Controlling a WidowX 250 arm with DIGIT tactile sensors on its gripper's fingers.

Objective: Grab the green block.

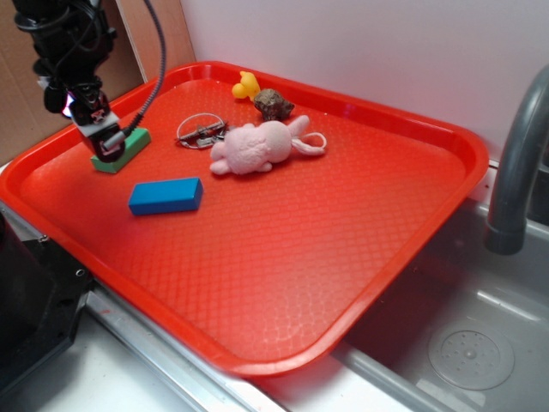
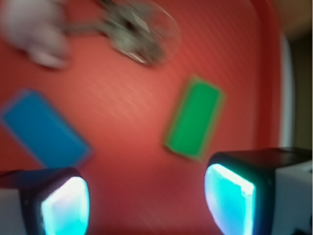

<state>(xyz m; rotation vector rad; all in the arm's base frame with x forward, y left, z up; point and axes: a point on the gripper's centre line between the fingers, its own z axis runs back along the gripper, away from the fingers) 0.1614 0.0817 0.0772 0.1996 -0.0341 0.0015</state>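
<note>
Your pincer (image 1: pixel 106 142) hangs spread over the far left corner of the red plastic tray (image 1: pixel 360 249), pinching nothing. The small matte green rectangular block (image 2: pixel 194 118) lies flat on the tray there, near the left rim. In the wrist view it sits ahead of the fingertips (image 2: pixel 230 198) and nearer the right-hand one, not yet between them; that view is blurred, so exact alignment is hard to judge. The exterior view puts the pincer just above the block's near end.

You appear to be in the approach step, with the grasp not yet made. Next, you likely need to centre the block between the fingers, turn the wrist to straddle its narrow width, descend and press together. Keep clear of the longer bright blue rectangular block (image 1: pixel 165 196) lying nearby.
</note>
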